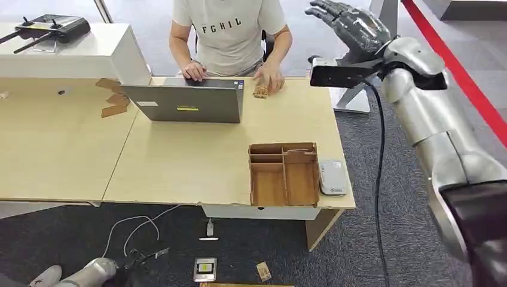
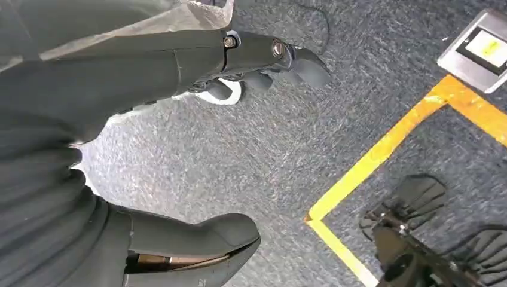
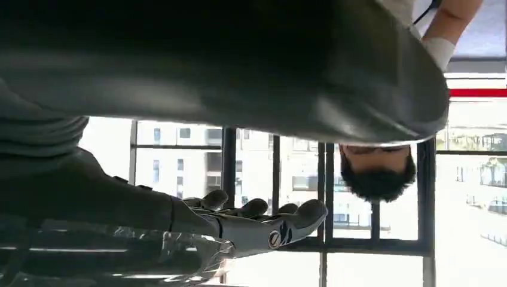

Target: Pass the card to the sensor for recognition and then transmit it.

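My right hand (image 1: 354, 25) is raised high beyond the table's far right corner, fingers spread, holding nothing. In the right wrist view the same hand (image 3: 257, 226) stretches out flat below a person's upside-down head. That person sits behind the table, one hand resting on a small brown card (image 1: 260, 91) on the tabletop. The white sensor (image 1: 332, 177) lies at the table's near right edge, beside a wooden tray (image 1: 284, 147). My left hand (image 2: 179, 72) hangs low over the carpet with fingers extended and nothing in it.
A grey laptop (image 1: 188, 103) stands in front of the person. A white box (image 1: 72, 57) with a black controller sits far left. On the floor lie cables (image 1: 137, 230), a small grey device (image 1: 205, 269), another brown card (image 1: 263, 272) and yellow tape (image 2: 382, 149).
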`<state>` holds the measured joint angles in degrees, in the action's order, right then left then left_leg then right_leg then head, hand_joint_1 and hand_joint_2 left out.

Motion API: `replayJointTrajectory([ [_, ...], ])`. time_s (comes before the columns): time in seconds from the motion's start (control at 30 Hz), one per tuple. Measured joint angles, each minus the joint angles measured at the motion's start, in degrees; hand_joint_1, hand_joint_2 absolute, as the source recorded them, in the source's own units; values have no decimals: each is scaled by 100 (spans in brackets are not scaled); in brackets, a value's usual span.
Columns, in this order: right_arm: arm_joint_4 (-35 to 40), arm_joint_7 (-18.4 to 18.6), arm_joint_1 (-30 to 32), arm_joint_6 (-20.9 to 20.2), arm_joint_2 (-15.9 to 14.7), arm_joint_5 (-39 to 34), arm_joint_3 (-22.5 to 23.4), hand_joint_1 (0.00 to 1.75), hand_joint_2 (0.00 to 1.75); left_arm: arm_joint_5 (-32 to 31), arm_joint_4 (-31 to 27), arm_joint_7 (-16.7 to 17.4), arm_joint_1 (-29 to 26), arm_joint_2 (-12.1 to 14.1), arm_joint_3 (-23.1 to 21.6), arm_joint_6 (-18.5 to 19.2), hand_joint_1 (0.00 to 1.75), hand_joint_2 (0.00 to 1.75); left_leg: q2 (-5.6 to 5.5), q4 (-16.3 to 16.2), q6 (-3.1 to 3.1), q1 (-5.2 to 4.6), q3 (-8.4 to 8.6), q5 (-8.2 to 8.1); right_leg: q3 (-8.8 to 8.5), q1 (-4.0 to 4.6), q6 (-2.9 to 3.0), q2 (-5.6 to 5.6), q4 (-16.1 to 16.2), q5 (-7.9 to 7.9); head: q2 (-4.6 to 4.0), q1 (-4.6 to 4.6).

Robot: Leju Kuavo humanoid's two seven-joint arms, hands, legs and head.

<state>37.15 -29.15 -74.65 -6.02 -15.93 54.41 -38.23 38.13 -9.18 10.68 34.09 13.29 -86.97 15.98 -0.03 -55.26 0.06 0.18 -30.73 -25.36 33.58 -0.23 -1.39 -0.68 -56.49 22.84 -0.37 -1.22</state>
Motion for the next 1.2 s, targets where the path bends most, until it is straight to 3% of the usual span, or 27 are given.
replayJointTrajectory([
  [0.1,-519,565,-842,-451,-74,214,-214,0,0,-572,-17,-244,205,-24,-13,-74,0,175,-16,-5,9,-3,-39,15,31,-3,-9,-17,-1,-7,0,0],
  [0.17,-796,714,-1419,-640,-168,216,-275,0,0,-708,-42,-321,321,-33,-15,-79,0,175,-24,-4,9,-3,-56,16,36,-4,-9,-30,-1,-7,0,-2],
  [0.27,-1073,1072,-2021,-691,-262,83,-321,0,0,-941,-46,-435,392,-37,-17,-81,0,175,-15,-7,11,-3,-50,14,37,-3,-10,-17,1,-12,0,2],
  [0.43,-1340,1626,-2577,424,-422,-828,-163,0,0,-1302,-46,-612,441,-44,-17,-122,0,175,-13,-9,13,-9,-51,10,42,-10,-11,-15,7,-12,0,2],
  [0.47,-1403,1626,-2699,795,-448,-1193,-30,0,0,-1366,-46,-647,449,-44,-20,-122,0,175,-10,-9,13,-9,-52,10,42,-9,-11,-15,6,-12,0,2],
  [0.6,-1528,1353,-2827,1373,-408,-1823,357,0,0,-1416,-48,-677,469,-59,-20,-122,0,175,5,-4,13,-7,-48,10,34,-9,-10,-2,4,-13,0,2],
  [0.73,-1617,1217,-2701,782,-192,-1551,503,0,0,-1416,-52,-601,493,-68,-4,-109,0,175,49,-3,11,-6,-27,10,32,-8,-5,38,4,-26,0,4],
  [0.87,-1630,673,-2326,-193,-33,-946,470,0,0,-1481,-59,-428,498,-114,42,-118,0,175,45,-4,9,0,-25,21,25,-1,-5,36,2,-35,0,4],
  [0.97,-1547,550,-1970,-826,64,-772,398,0,0,-1551,-59,-397,482,-114,81,-227,0,175,46,-4,6,2,-25,24,26,0,-2,36,0,-41,0,2],
  [1.07,-1309,583,-1648,-1426,109,-715,289,0,0,-1584,-59,-406,414,-77,168,-356,0,175,45,-4,6,2,-26,24,26,1,-2,37,-1,-41,0,2],
  [1.2,-589,1050,-1148,-2407,9,-1138,105,0,0,-1770,-59,-461,276,24,343,-417,0,175,43,-5,6,2,-26,24,31,2,-4,36,1,-37,0,2],
])
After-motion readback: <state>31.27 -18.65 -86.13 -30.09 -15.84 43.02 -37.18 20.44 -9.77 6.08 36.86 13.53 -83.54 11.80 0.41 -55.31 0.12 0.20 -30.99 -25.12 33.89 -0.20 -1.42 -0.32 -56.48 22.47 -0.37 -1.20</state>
